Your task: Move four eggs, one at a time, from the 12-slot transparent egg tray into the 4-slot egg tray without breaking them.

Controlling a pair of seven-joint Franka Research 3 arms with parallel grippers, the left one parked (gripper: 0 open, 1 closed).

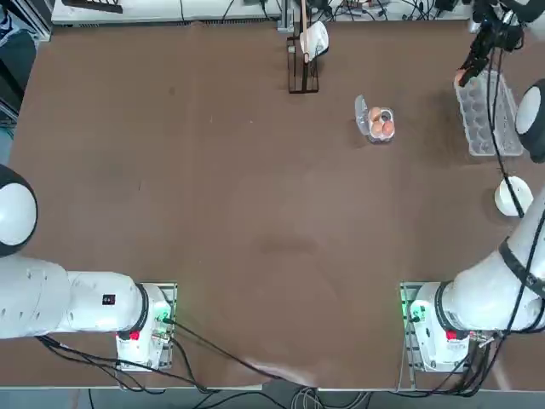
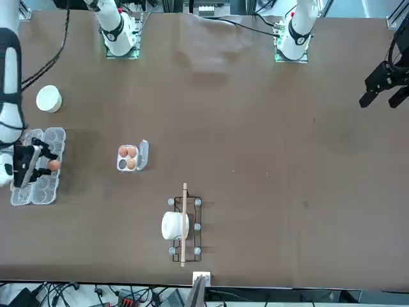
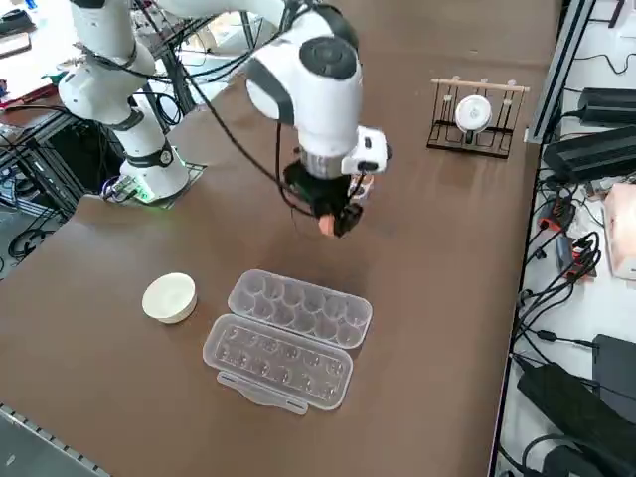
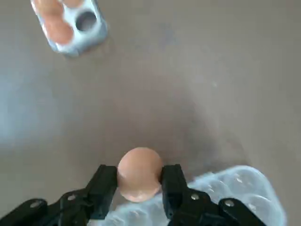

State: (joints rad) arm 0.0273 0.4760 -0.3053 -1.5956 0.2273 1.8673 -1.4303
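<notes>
Three eggs (image 4: 59,29) sit cupped beyond my right gripper (image 4: 139,182), whose fingers pinch the fourth egg (image 4: 139,174), presumably for the vacant cup (image 4: 86,21)

Long egg carton (image 3: 288,343) showing clear, glossy plastic; small four-cup tray (image 2: 133,158) likewise looking clear and shiny; eggs (image 4: 139,174) appearing smooth, catching soft highlights; tabletop (image 1: 230,187) showing smooth brown with a dull sheen; bowl (image 3: 170,298) looking smooth; rack (image 3: 477,117) combining dark metal-looking wire and pale wood-like bar
</notes>
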